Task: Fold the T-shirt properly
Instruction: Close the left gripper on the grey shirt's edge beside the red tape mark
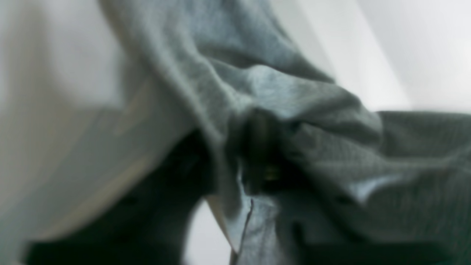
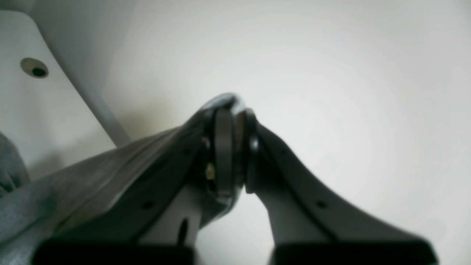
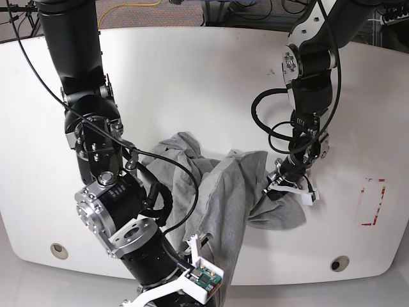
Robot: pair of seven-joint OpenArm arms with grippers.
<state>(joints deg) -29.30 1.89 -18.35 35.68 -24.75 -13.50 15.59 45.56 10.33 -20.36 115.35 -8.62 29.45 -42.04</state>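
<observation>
Bunched T-shirt (image 1: 294, 103) hides the left claw's (image 1: 263, 162) tips.

The T-shirt (image 3: 220, 195) is heather-grey, soft and badly crumpled — a bunched heap across the middle of the white counter (image 3: 192, 77), nowhere flat. One stretch runs as a taut band toward the near edge, another toward the far side. No lettering shows — only rumpled folds and deep creases, close up in the left wrist view (image 1: 279, 95).
</observation>
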